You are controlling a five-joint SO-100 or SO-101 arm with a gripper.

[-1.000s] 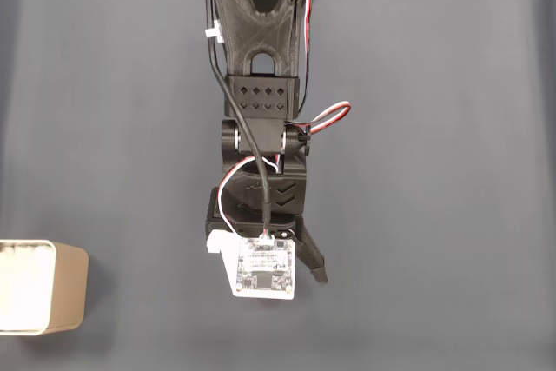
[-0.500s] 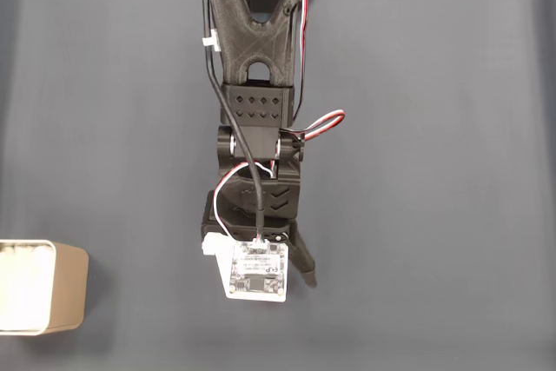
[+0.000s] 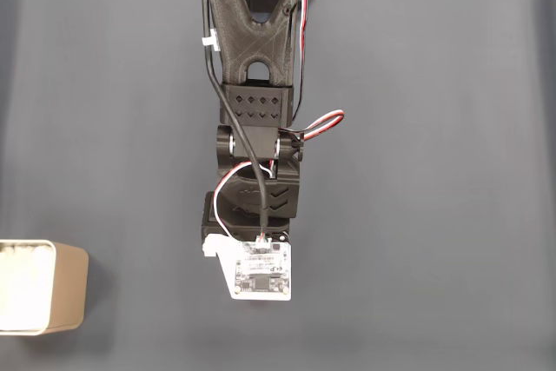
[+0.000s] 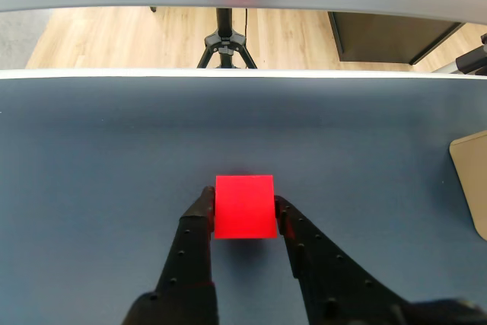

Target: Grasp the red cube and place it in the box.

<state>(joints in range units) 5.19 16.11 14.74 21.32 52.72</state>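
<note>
Between the earlier pictures and this one, the black finger that stuck out to the lower right of the white circuit board (image 3: 261, 271) in the fixed view has drawn in under the board and no longer shows, and the board itself has shifted slightly.

Dark blue-grey worktop (image 3: 434, 171) spreads under everything in both views, with a pale edge at its far side in the wrist view and a wooden floor (image 4: 114, 36) beyond it, where a black tripod (image 4: 223, 43) stands.

Next in size, the black arm (image 3: 256, 84) reaches down from the top edge of the fixed view to the middle of the worktop, with black, red and white cables looped along it.

At the lower left edge of the fixed view sits the box (image 3: 74, 288), beige with a white inside, well apart from the arm. In the wrist view a beige corner of it shows at the right edge.

The hand (image 4: 242, 205) enters the wrist view from below, its two black fingers (image 4: 199, 226) pressed against the left and right faces of the red cube (image 4: 244, 205), pinching it between them. Whether the cube rests on the worktop or hangs just above it cannot be told.
</note>
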